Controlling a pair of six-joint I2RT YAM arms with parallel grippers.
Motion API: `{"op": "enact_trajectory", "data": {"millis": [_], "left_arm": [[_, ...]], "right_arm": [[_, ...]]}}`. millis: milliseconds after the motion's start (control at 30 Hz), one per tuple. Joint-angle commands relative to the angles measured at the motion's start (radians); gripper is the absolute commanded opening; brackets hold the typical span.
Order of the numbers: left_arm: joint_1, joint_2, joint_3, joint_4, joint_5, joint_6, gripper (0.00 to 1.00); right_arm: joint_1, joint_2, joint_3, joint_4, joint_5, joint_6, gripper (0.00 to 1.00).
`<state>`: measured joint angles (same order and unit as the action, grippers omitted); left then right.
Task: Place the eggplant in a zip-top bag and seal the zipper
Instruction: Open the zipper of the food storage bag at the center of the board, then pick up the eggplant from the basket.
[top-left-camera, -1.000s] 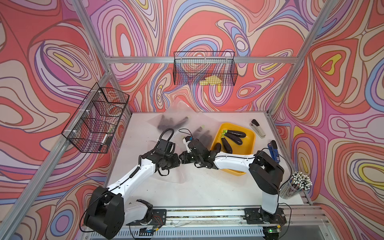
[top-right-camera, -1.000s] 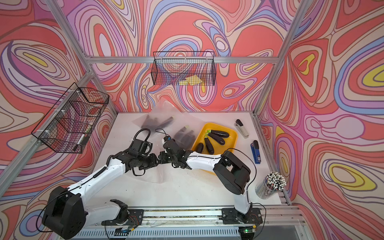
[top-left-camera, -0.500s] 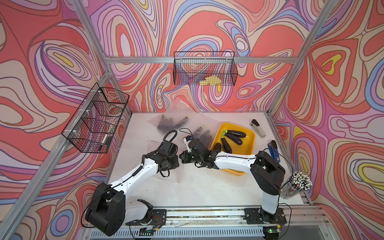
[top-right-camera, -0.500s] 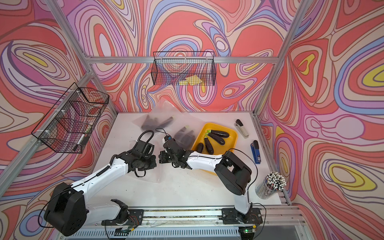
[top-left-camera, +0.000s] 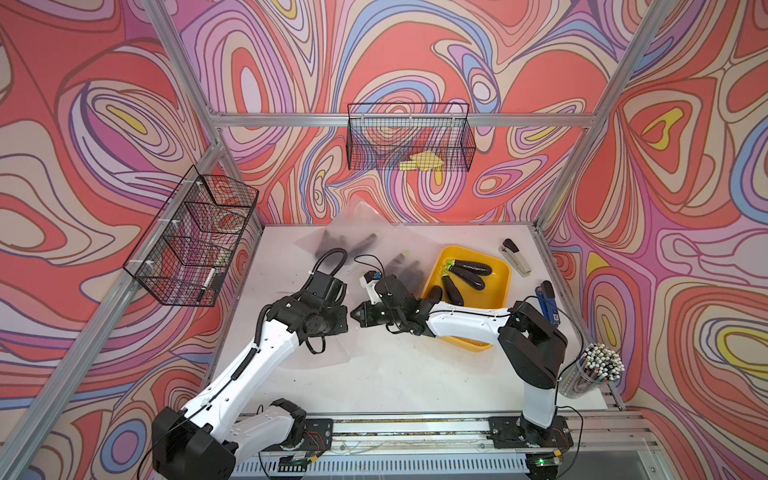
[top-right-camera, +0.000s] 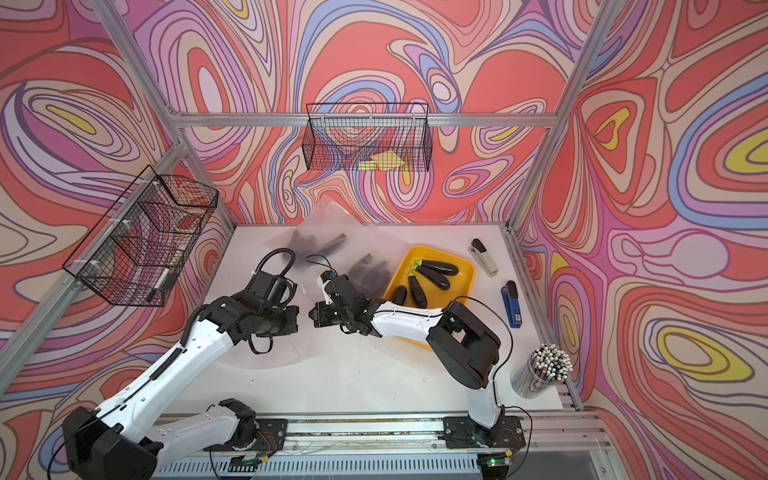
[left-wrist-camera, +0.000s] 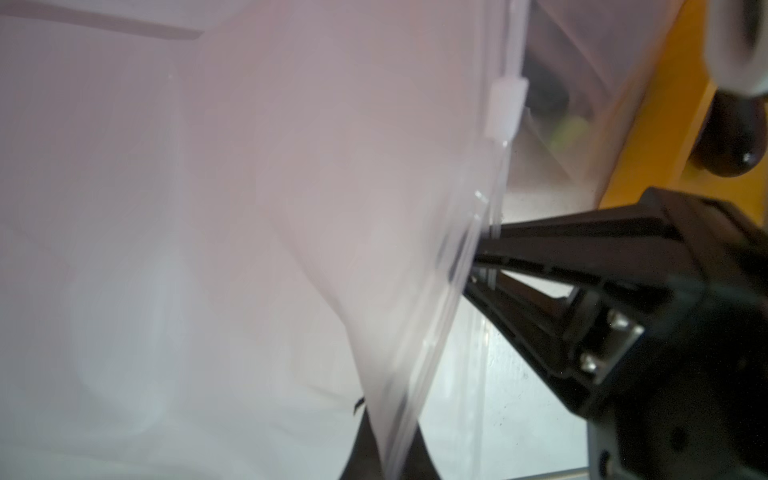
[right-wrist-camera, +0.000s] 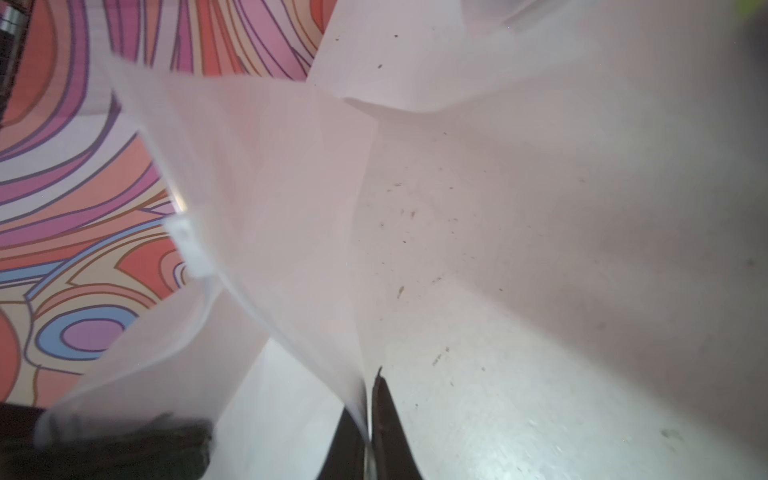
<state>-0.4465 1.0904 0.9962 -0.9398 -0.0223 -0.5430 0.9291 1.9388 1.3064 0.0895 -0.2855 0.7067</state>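
Eggplants (top-left-camera: 466, 274) in yellow tray (top-left-camera: 505, 286), right of centre on white tabletop (top-left-camera: 395, 374). Zip-top bag (left-wrist-camera: 291, 208) raised beside the tray, between left gripper (left-wrist-camera: 386, 451) and right gripper (left-wrist-camera: 478, 257), both clamped on its edge. Around: swirl-patterned walls (top-left-camera: 415, 54), wire basket (top-left-camera: 409, 137), stapler (top-left-camera: 515, 257).

There are 4 eggplants (top-left-camera: 467, 277) in 1 yellow tray (top-left-camera: 487, 296), 2 staplers (top-left-camera: 515, 257), 2 wire baskets (top-left-camera: 409, 137), 1 pencil cup (top-left-camera: 592, 370).

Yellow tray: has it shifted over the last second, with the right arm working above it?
No. The yellow tray lies where it was, with the same gap to the grey stapler and the same skew.
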Motion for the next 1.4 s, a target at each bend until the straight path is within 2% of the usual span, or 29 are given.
{"op": "enact_trajectory", "data": {"millis": [0, 100, 267, 400, 433, 467, 667, 767, 933, 1033, 1133, 1200, 1367], "left_arm": [[-0.006, -0.070, 0.068, -0.211, -0.079, -0.034, 0.00], [-0.010, -0.061, 0.063, -0.208, -0.062, -0.035, 0.00], [-0.013, 0.040, -0.046, 0.014, 0.080, -0.025, 0.00], [-0.070, 0.176, 0.005, 0.089, 0.079, 0.012, 0.00], [-0.084, 0.210, 0.026, 0.088, 0.080, 0.016, 0.00], [-0.093, 0.238, 0.038, 0.093, 0.083, 0.017, 0.00], [-0.095, 0.312, -0.025, 0.186, 0.132, -0.003, 0.00], [-0.096, 0.348, -0.035, 0.223, 0.161, -0.008, 0.00], [-0.096, 0.379, -0.038, 0.265, 0.188, -0.020, 0.00], [-0.096, 0.383, -0.030, 0.263, 0.188, -0.014, 0.00], [-0.095, 0.375, -0.036, 0.269, 0.189, -0.010, 0.00], [-0.096, 0.373, -0.040, 0.276, 0.200, -0.008, 0.00], [-0.095, 0.366, -0.061, 0.305, 0.221, -0.005, 0.00]], "right_arm": [[0.004, 0.062, 0.057, 0.057, -0.081, -0.013, 0.08], [0.003, 0.074, 0.052, 0.056, -0.080, -0.007, 0.08], [0.002, 0.019, -0.028, -0.012, 0.018, -0.022, 0.09], [-0.005, -0.054, -0.122, -0.079, 0.133, -0.023, 0.10], [-0.008, -0.072, -0.145, -0.101, 0.160, -0.024, 0.12], [-0.013, -0.089, -0.170, -0.110, 0.173, -0.023, 0.18], [-0.058, -0.161, -0.209, -0.109, 0.088, -0.058, 0.40], [-0.111, -0.261, -0.256, -0.074, 0.044, -0.021, 0.43], [-0.181, -0.367, -0.234, -0.195, 0.056, -0.072, 0.46], [-0.239, -0.378, -0.225, -0.351, 0.194, -0.072, 0.46], [-0.319, -0.409, -0.335, -0.376, 0.306, -0.012, 0.49], [-0.361, -0.431, -0.398, -0.348, 0.328, 0.017, 0.50], [-0.396, -0.414, -0.419, -0.363, 0.368, 0.037, 0.53]]}}
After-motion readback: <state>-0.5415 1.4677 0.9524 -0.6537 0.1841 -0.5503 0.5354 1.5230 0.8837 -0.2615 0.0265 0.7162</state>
